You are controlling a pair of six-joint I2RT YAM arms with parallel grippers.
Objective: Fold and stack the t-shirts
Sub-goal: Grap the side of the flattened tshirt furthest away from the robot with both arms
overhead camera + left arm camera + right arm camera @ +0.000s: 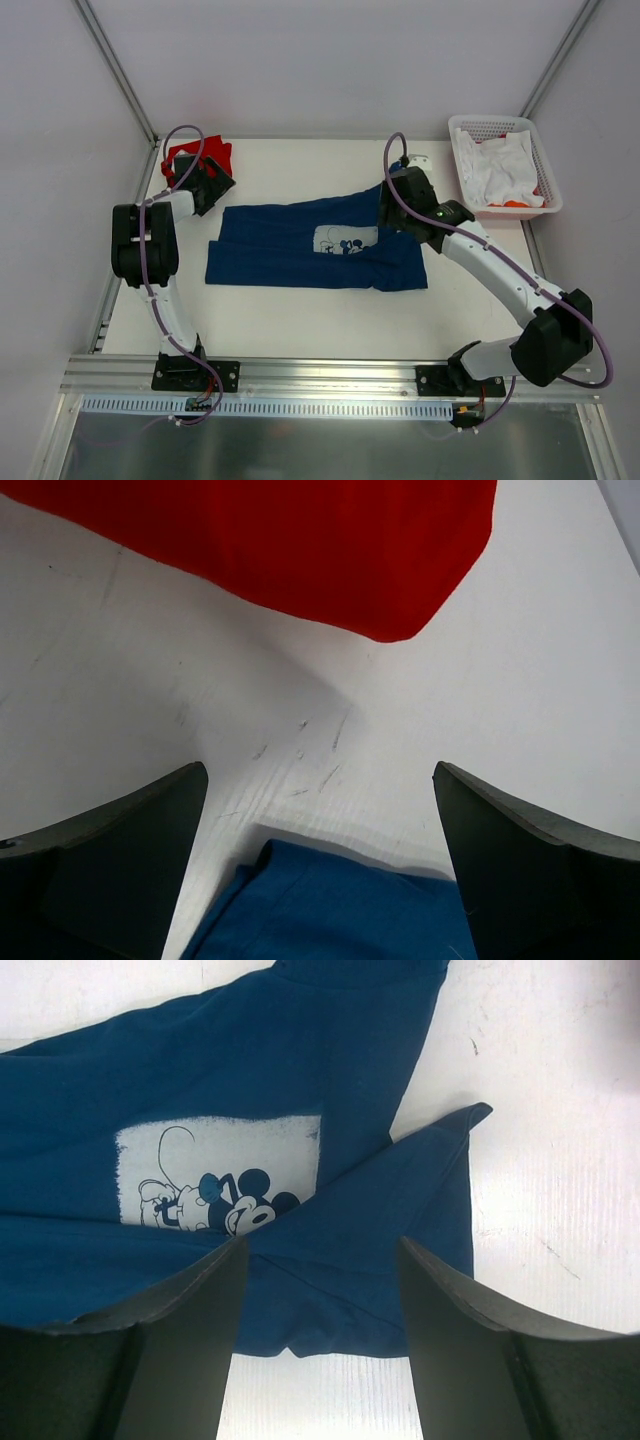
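The navy blue t-shirt (315,248) lies spread across the middle of the table, its white cartoon print (345,239) facing up. The red t-shirt (200,155) is bunched at the back left corner. My left gripper (212,188) hovers between the two shirts. It is open, with bare table between its fingers (110,870), the red shirt (300,550) ahead and a navy corner (330,910) below. My right gripper (390,212) stands open over the navy shirt's right end (250,1070). A folded-over flap (400,1220) lies flat beneath its fingers (480,1350), next to the print (220,1175).
A white plastic basket (490,122) holding white cloth (505,165) stands at the back right, on the corner of the table. Metal frame posts rise at both back corners. White walls close in the back and sides.
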